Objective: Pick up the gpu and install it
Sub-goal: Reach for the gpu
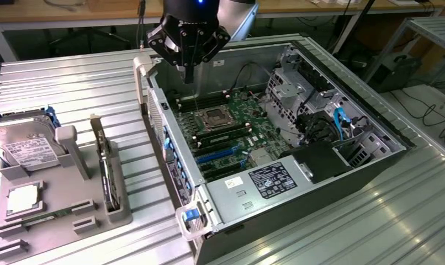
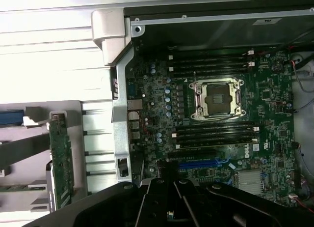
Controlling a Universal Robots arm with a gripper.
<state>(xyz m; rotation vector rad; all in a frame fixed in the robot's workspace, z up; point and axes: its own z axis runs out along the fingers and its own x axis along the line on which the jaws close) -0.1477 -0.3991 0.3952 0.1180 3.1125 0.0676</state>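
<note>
**Gripper shut and empty above the open case, gpu in its holder**

In the exterior view, the gripper (image 1: 187,76) hangs over the far corner of the open computer case (image 1: 311,221). Its fingers are pressed together into one tip and hold nothing. It is above the motherboard (image 1: 237,127), near the CPU socket (image 1: 211,118), and touches neither.

The gpu (image 1: 105,165) is well apart from it, towards the exterior view's left. It stands on its long edge in a slot of the grey holder (image 1: 61,193) on the ribbed metal tabletop (image 1: 75,83), just outside the case wall. The same holder carries a hard drive (image 1: 27,146), and a power supply (image 1: 263,182) sits at the near end of the case.

The wrist view looks straight down and gives more board detail: the empty CPU socket (image 2: 218,99) with its metal frame, rows of memory slots on either side, and blue expansion slots just past the dark body of the gripper (image 2: 169,207). It also shows the gpu (image 2: 61,158) edge-on as a green circuit board held upright in the holder, beside the case's rear panel.
</note>
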